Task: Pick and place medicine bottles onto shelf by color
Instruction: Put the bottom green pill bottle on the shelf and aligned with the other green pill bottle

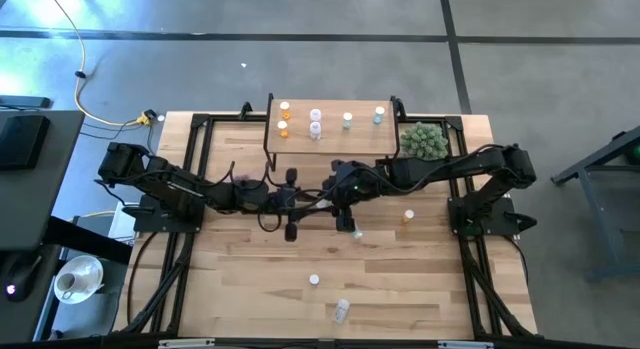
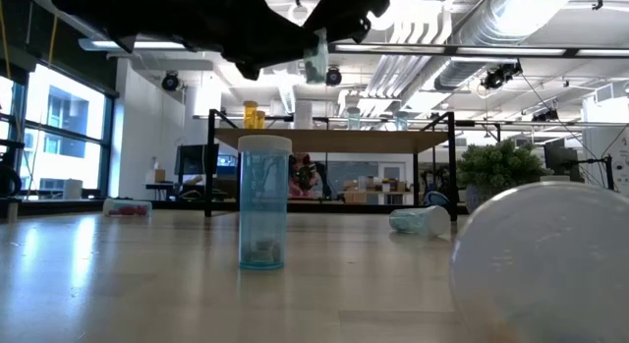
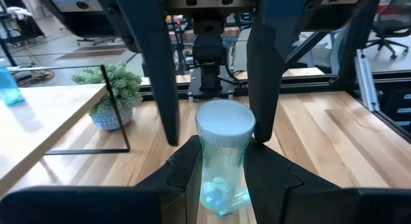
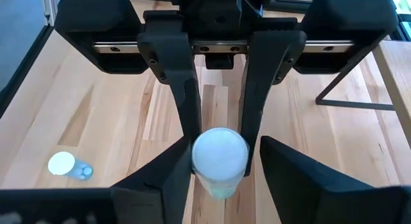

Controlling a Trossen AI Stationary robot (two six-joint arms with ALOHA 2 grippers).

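From above, the left arm (image 1: 180, 189) and right arm (image 1: 450, 169) meet over the middle of the surface (image 1: 250, 279), just near of the shelf (image 1: 355, 139) at the far edge. The shelf carries 6 bottles: orange at its left, then white, green and blue at its right.

From table height, the held bottle (image 2: 316, 58) hangs high in the air, clear of the surface, and a blue bottle (image 2: 263, 200) stands below it in the foreground.

In the left wrist view, the left pincer (image 3: 221, 166) is clamped tight on the lower body of the bottle, which stands upright. It is a small translucent vial with a white cap, a pale blue-green tint and small pieces inside. Whether it counts as green or blue I cannot tell.

In the right wrist view, the right pincer (image 4: 221, 166) straddles the same bottle, part open. 1 finger (image 4: 183, 169) is at its side and the other stands just apart.

This looks like a handover. To do it well, the right pincer should close squarely on the body below the cap, and the left should let go only once that hold is firm.
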